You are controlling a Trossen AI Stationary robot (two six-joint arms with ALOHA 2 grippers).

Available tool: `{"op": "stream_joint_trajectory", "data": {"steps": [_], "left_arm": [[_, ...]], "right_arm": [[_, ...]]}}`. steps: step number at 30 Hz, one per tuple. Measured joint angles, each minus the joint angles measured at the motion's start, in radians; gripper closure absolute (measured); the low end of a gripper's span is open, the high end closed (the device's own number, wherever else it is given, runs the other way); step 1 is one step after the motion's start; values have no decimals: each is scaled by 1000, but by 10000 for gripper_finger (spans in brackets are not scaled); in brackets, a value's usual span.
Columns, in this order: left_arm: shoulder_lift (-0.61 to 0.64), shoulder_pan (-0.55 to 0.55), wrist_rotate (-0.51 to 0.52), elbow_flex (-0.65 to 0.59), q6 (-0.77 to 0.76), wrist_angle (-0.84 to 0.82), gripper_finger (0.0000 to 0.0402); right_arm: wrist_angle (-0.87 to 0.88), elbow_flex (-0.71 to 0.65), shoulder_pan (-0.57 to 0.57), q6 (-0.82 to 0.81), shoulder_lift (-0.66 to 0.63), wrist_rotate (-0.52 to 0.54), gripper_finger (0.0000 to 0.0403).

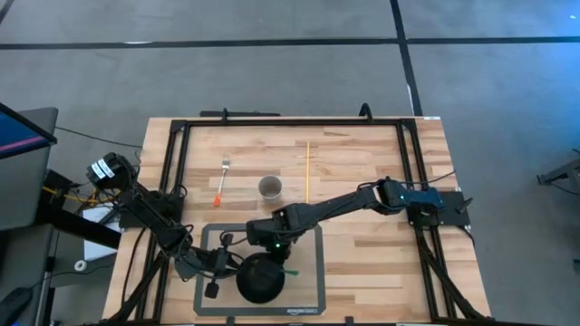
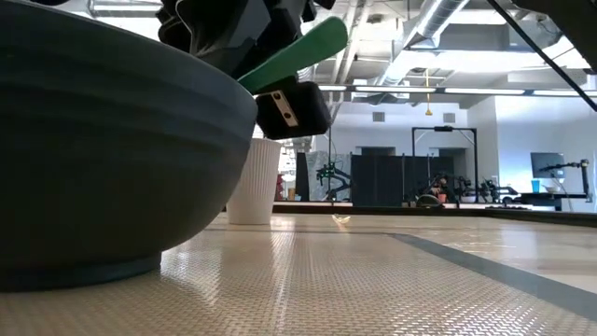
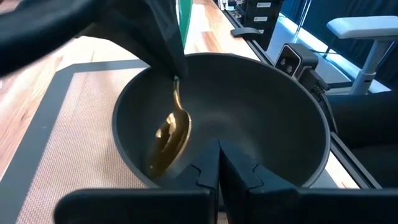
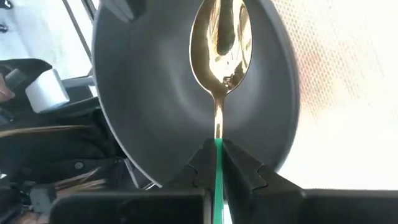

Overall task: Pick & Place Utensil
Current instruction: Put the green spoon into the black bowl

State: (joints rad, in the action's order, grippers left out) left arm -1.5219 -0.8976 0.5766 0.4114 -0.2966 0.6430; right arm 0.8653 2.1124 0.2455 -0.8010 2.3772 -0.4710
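The big room behind has grey floor, pipes on the ceiling and machines far back. The wooden surface (image 1: 362,244) has a black frame around it. A mat (image 1: 313,263) lies at its near edge.

On the mat sits a dark bowl (image 1: 261,279). It is the biggest thing here.

The right arm reaches across to the bowl. The right tool (image 4: 217,163) is pinched tight on the green handle of a spoon (image 4: 221,37). The gold end of the spoon hangs inside the bowl, low near the bottom. I cannot tell if it touches.

The left tool (image 3: 219,163) waits just beside the bowl's rim. Its two fingers are pressed together and hold nothing.

Farther back stand a white cup (image 1: 270,187), a fork (image 1: 222,181) with an orange handle, and a thin yellow stick (image 1: 307,170).

What could go wrong? If the tool lets go from too high, the spoon may bounce and slide out. If the arm pushes down too far, the spoon may shove the bowl or tip it. The two arms are close, so they could bump.
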Motion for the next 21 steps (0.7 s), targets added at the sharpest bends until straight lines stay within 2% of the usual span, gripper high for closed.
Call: {"op": "stream_joint_trajectory", "data": {"steps": [7,21], "left_arm": [[0,0,-1,1,-12,-4,398],[0,2,-1,1,-51,-26,397]], "right_arm": [[-81,0,31,75,0,2,391],[-24,-1,47,96,1,76,391]]}}
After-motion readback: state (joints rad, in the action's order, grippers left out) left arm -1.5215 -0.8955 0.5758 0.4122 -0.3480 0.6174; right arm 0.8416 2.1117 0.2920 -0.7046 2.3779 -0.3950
